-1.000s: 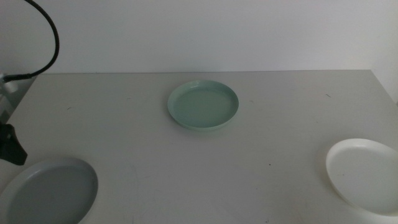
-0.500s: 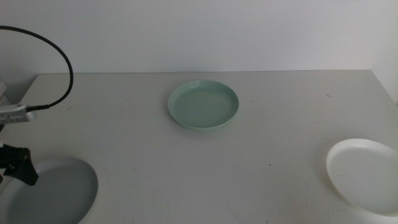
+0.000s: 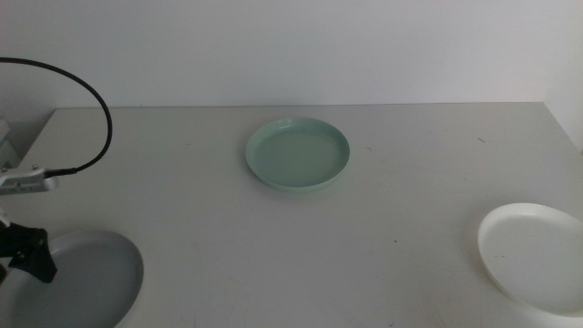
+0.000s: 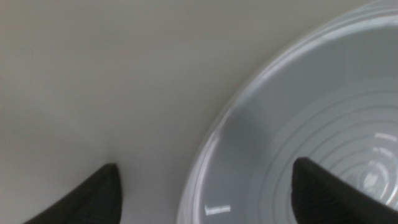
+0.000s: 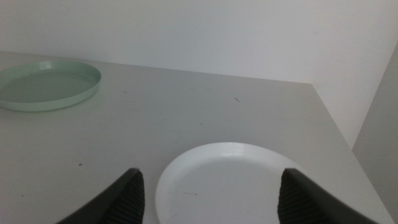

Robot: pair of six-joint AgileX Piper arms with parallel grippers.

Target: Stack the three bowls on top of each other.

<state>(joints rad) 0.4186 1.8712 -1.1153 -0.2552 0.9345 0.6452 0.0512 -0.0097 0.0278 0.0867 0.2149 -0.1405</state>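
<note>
The pale grey bowl [image 3: 86,278] sits at the table's front left corner. My left gripper [image 3: 29,255] is low over its left rim. In the left wrist view the gripper [image 4: 205,196] is open, one jaw outside the rim and one over the inside of the grey bowl [image 4: 323,112]. The mint green bowl [image 3: 298,153] sits at the middle back and also shows in the right wrist view [image 5: 46,85]. The white bowl [image 3: 537,257] sits at the front right. My right gripper [image 5: 221,199] is open just before the white bowl [image 5: 230,177]; it is out of the middle view.
A black cable [image 3: 96,105] loops above the left arm at the table's left edge. A white wall runs behind the table [image 3: 410,173]. The table's right edge passes close to the white bowl.
My left gripper has come down and toward the front, to the grey bowl's left rim. The bowls have not moved.
</note>
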